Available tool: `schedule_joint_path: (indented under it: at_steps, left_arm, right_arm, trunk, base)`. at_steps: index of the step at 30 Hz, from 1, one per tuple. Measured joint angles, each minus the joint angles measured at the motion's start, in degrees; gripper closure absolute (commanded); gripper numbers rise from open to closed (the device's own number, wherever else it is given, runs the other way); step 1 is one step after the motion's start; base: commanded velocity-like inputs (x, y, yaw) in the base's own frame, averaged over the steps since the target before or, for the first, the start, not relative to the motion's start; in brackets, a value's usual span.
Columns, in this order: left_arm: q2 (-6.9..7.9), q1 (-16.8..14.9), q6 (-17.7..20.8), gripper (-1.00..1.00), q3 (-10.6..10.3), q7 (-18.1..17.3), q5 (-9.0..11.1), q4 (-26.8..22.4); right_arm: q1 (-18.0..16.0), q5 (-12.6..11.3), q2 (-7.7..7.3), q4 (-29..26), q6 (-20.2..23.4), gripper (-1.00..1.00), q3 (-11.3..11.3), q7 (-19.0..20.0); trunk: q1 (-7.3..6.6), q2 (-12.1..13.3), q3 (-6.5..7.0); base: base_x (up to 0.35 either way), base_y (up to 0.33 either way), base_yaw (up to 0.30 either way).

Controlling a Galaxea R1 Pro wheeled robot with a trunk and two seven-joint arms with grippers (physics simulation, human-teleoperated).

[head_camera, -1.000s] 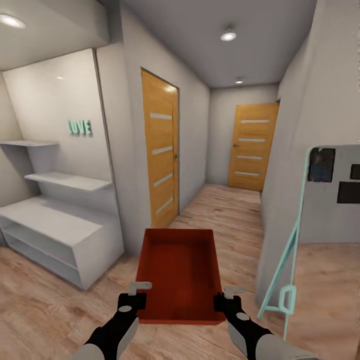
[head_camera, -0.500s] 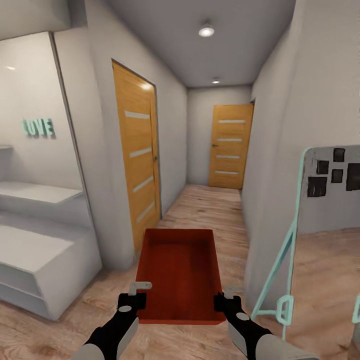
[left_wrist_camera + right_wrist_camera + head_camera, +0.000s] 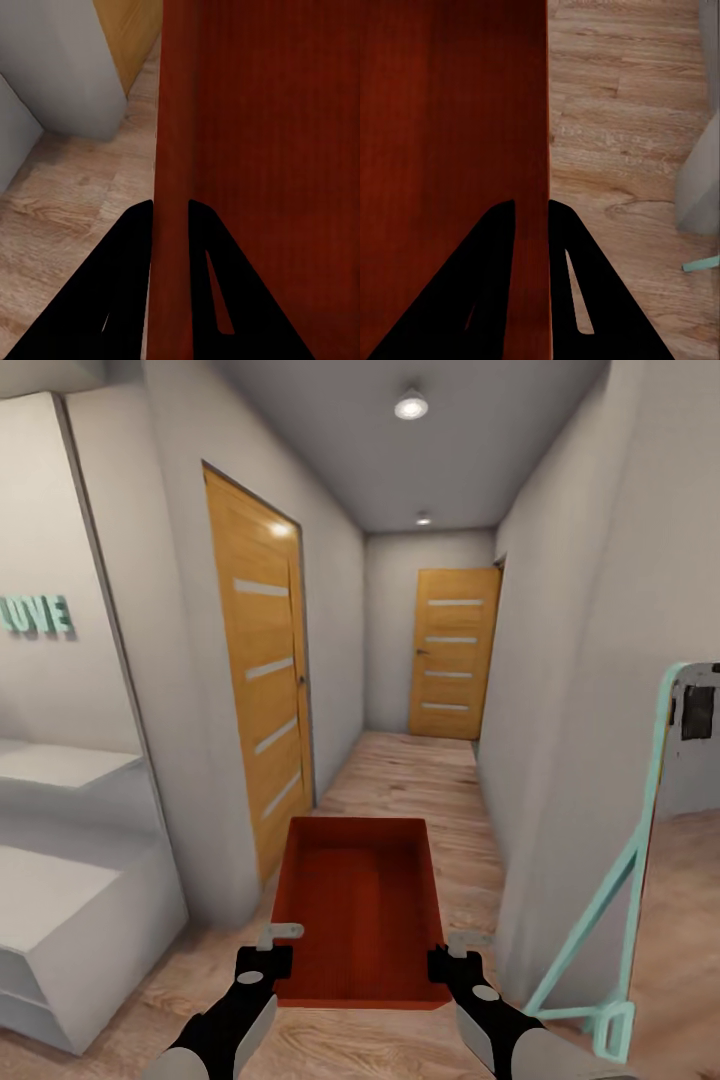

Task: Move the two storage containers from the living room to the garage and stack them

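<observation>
the red box (image 3: 360,905) hangs in front of the robot, over the wood floor (image 3: 420,770), near the closer door (image 3: 262,680). left gripper (image 3: 171,217) and right gripper (image 3: 532,217) each pinch a thin side wall. it looks stiff, light and smooth, so holding both sides seems best. green letters (image 3: 38,614) left of the door read "love".

Both arms reach forward, level and parallel, black wrists side by side. The left gripper (image 3: 268,952) has its fingers (image 3: 127,255) clamped on the storage container (image 3: 360,905), one either side of its left wall. The right gripper (image 3: 452,955) pinches the right wall likewise.
</observation>
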Motion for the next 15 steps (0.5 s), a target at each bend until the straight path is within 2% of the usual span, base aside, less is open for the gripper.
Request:
schedule_joint_path:
  at_steps: [15]
  left_arm:
    - [-0.02,0.0,0.0,1.0,-0.01,0.02,0.01,0.03]
  right_arm:
    - [0.0,0.02,-0.02,0.0,0.01,1.0,0.0,0.0]
  trunk:
    - [0.0,0.0,0.0]
  base:
    - [0.322,0.142,-0.244]
